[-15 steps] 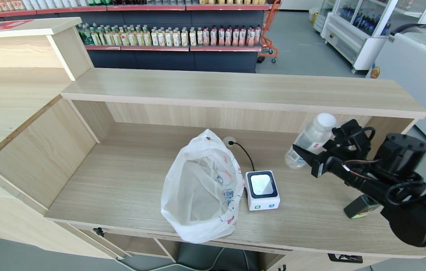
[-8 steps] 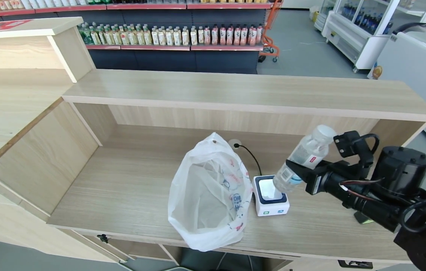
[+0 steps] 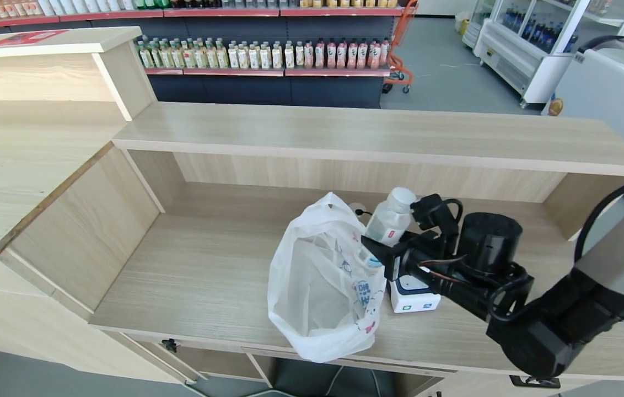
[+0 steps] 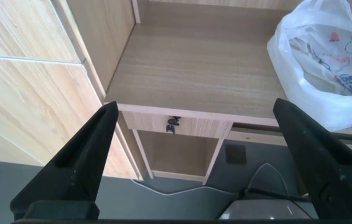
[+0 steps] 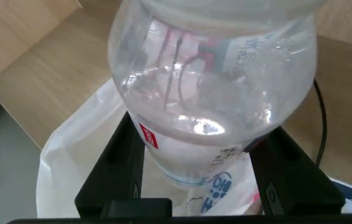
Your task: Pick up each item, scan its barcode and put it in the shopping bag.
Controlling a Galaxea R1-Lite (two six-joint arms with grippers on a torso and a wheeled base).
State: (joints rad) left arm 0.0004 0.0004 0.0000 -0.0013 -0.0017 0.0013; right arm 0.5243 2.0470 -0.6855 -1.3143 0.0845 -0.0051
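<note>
just swung the bottle (image 3: 391,221) off the scanner (image 3: 414,296) and across to the shopping bag (image 3: 320,286) — gripping it firmly in the right gripper (image 3: 379,246), fingers (image 5: 115,171) clamped on either side of the clear body. holding it tilted now, white cap up toward the back wall of the counter (image 3: 207,259), base dipping over the bag's rim on the scanner side. from the right wrist, looking down past the bottle onto white plastic and the bag's print, with the scanner's cord (image 5: 321,124) off to one side.

against a second ago: then had the bottle well to the right of the scanner, up off the counter. half a second ago had its base right above the scanner's glass. now has it past the scanner altogether, at the mouth of the bag. also shifted the head camera along the way — whole picture with it, so not reading that as the bag or scanner moving.

by judgement: scan pass probably done for this item, drop into the bag next. would want the base lowered further inside the opening before letting go, given the sagging mouth and the risk of tipping it back over the rim onto the scanner.

meanwhile keeping the left gripper (image 4: 191,158) splayed wide with nothing in it, parked up high in front of the counter, well apart from the bag.
</note>
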